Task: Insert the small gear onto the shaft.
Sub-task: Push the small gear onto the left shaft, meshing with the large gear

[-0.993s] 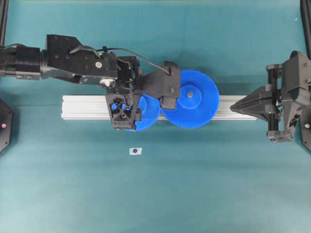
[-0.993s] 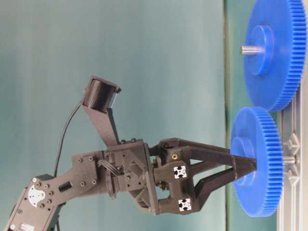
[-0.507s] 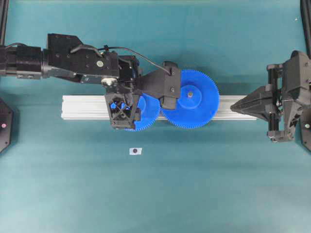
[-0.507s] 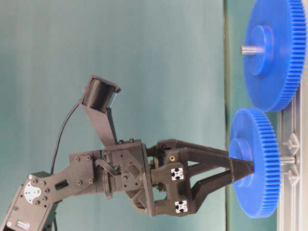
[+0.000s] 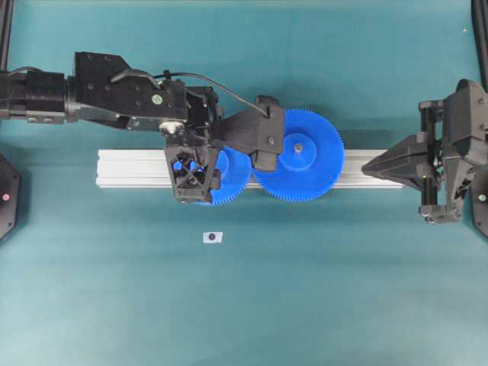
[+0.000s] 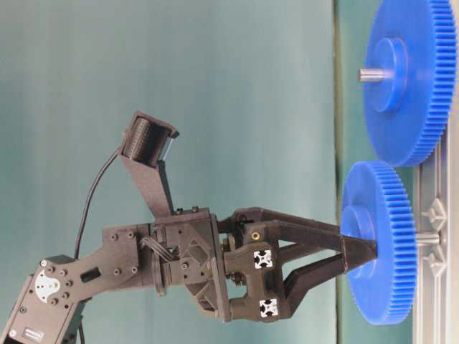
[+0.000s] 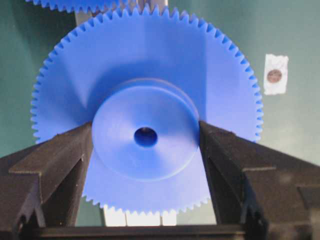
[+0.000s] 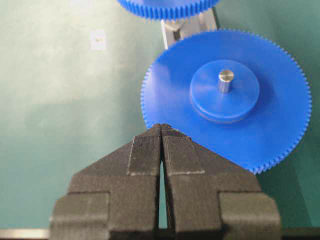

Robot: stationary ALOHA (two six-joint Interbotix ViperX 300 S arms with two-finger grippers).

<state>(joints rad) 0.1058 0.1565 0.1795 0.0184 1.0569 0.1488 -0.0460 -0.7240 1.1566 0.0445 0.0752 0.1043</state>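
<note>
The left gripper (image 6: 358, 252) holds the small gear (image 6: 378, 242) by its round middle part, one finger on each side. The gear sits above the long silver bar (image 5: 137, 169), toward the bar's left half. In the table-level view a short metal pin, the shaft (image 6: 428, 238), pokes out between the gear and the bar. The gear looks partly on the shaft, but not pushed all the way down, because a bit of pin shows under it. So I think the job is nearly done: the gear needs one more push, then the gripper can let go.

A tiny clear bit (image 5: 213, 237) with a dark dot lies on the green table (image 5: 244, 305), just near of the bar. It is out of the way.

To the right, the big gear (image 5: 305, 156) is already on its own pin, and its teeth are right beside the small gear's teeth. They must fit together, or the small gear could get stuck.

Far right, the right gripper (image 8: 161, 131) is pinched closed with nothing in it, well apart from the gears.
</note>
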